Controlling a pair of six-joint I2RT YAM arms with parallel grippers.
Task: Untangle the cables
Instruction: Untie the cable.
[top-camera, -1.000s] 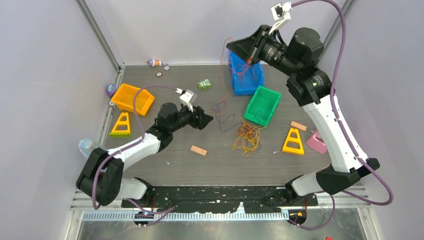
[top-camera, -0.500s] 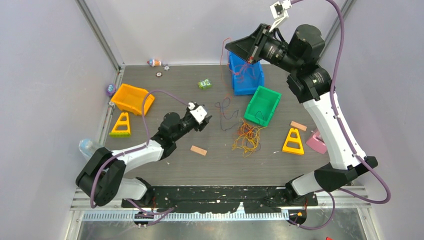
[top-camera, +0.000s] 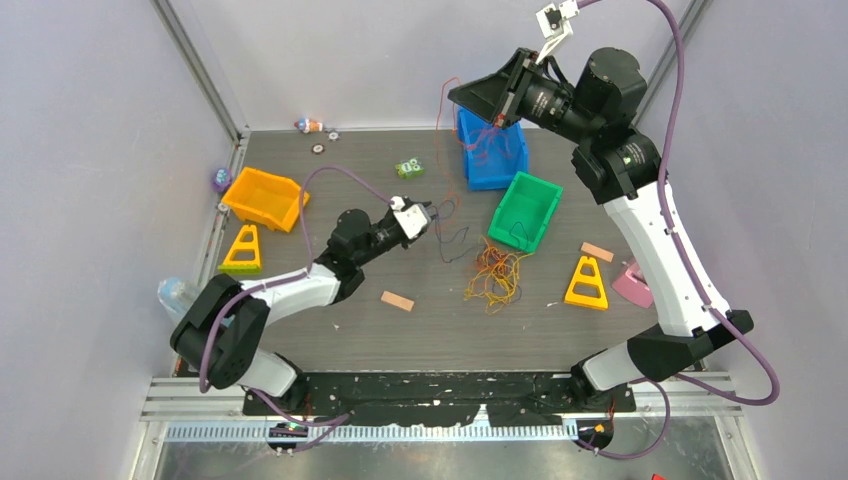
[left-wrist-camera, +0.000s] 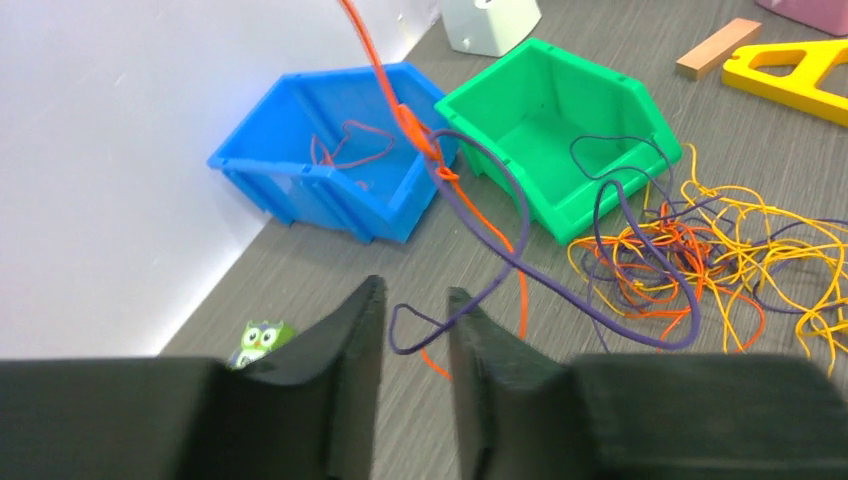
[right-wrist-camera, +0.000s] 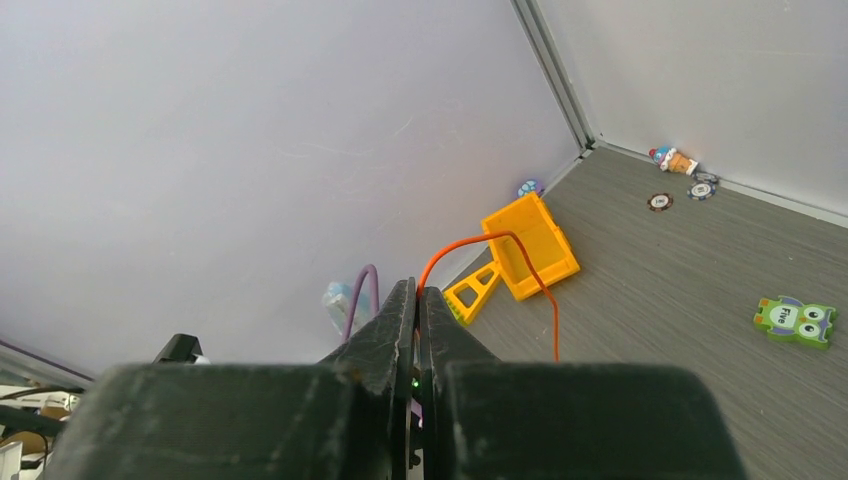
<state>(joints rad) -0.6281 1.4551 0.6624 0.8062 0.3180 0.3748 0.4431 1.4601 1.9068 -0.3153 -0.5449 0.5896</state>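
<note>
Blue bin (left-wrist-camera: 300, 185): we see red cable strands (left-wrist-camera: 350, 127) inside.
Owl token (right-wrist-camera: 796, 320): we read "Five".
Left gripper (left-wrist-camera: 414, 292): parted around purple cable loop (left-wrist-camera: 519, 215).
Right gripper (right-wrist-camera: 417, 290): clenched on orange cable (right-wrist-camera: 497, 235).

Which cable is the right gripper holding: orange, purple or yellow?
The orange cable, arcing out of the shut right gripper; the purple cable and yellow cables lie outside it.
</note>
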